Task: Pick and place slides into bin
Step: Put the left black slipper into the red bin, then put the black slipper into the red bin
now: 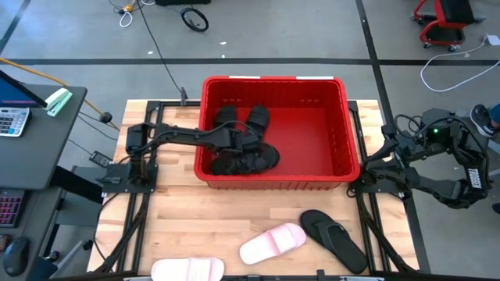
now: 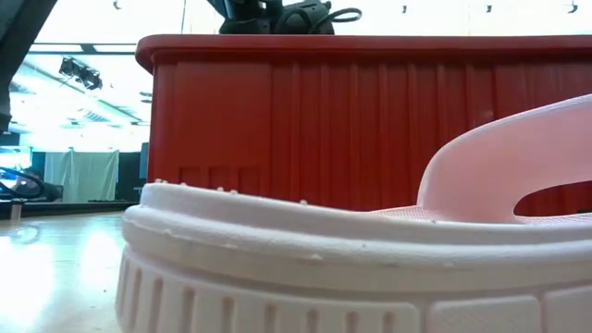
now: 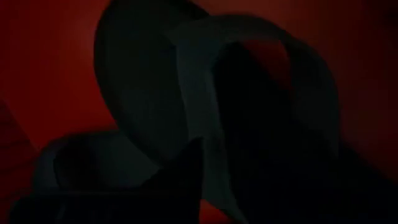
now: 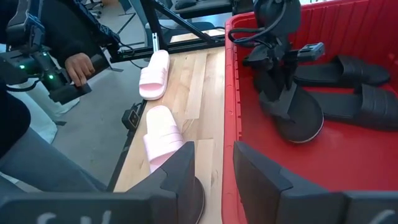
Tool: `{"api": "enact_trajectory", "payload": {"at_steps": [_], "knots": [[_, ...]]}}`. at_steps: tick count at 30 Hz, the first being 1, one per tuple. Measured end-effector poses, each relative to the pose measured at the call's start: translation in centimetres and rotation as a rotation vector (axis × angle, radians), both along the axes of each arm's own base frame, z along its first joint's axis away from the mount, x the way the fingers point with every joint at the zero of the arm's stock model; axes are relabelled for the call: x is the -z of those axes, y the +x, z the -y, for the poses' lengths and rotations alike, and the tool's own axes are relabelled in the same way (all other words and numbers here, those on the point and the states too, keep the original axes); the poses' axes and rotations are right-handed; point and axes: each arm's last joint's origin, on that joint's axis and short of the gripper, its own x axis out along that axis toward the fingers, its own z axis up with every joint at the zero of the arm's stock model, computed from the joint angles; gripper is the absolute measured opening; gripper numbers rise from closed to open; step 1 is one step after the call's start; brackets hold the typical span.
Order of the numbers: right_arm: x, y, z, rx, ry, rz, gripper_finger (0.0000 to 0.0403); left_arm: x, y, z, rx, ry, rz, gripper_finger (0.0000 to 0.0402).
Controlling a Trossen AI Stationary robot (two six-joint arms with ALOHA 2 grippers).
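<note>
High view: red bin (image 1: 344,125) holds 3 black slides (image 1: 242,140), left tool (image 1: 248,148) inside over them, grip state cannot tell; 2 pink slides (image 1: 272,242) and 1 black slide (image 1: 334,232) left on desk (image 1: 195,218). Right wrist view: right tool (image 4: 214,165) open, empty, by bin rim.

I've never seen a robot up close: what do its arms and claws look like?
Both arms are dark, jointed metal with black cables looped along them. The right arm carries white lettering and a small green light. The right claw ends in two flat, angular black fingers. The left claw is a dark, cable-wrapped block.
</note>
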Motion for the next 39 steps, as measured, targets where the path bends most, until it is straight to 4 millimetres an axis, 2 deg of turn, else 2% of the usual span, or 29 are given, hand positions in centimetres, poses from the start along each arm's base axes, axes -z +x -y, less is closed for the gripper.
{"api": "enact_trajectory", "payload": {"at_steps": [7,9,14,19,24,29,33,36,39], "knots": [[0.0,0.0,0.0,0.0,0.0,0.0,0.0116,-0.2,0.5,0.9,-0.01,0.013,0.055,0.0167],[0.0,0.0,0.0,0.0,0.0,0.0,0.0116,-0.9,0.9,1.3,-0.016,0.057,0.068,0.0186],[0.0,0.0,0.0,0.0,0.0,0.0,0.0116,-5.7,2.6,2.7,0.013,0.242,0.194,0.0225],[0.0,0.0,0.0,0.024,0.052,-0.007,0.0116,-12.8,3.6,2.6,-0.076,0.235,0.436,0.0247],[-0.1,0.0,0.0,0.075,0.173,-0.028,0.0116,-20.2,2.9,1.7,-0.343,0.041,0.771,0.0251],[-0.2,0.0,-0.3,-0.034,0.252,-0.01,0.0116,-25.1,1.5,1.6,-0.529,-0.236,1.016,0.0238],[0.4,-0.5,-0.9,-0.119,0.351,-0.065,0.0112,-26.5,1.2,2.2,-0.566,-0.403,1.1,0.0225],[1.3,-1.1,-1.3,-0.143,0.378,-0.149,0.0108,-26.6,1.4,3.0,-0.615,-0.532,1.129,0.0215],[1.5,-1.4,-1.5,-0.161,0.338,-0.112,0.0106,-26.0,2.2,4.2,-0.647,-0.659,1.12,0.0208]]}}
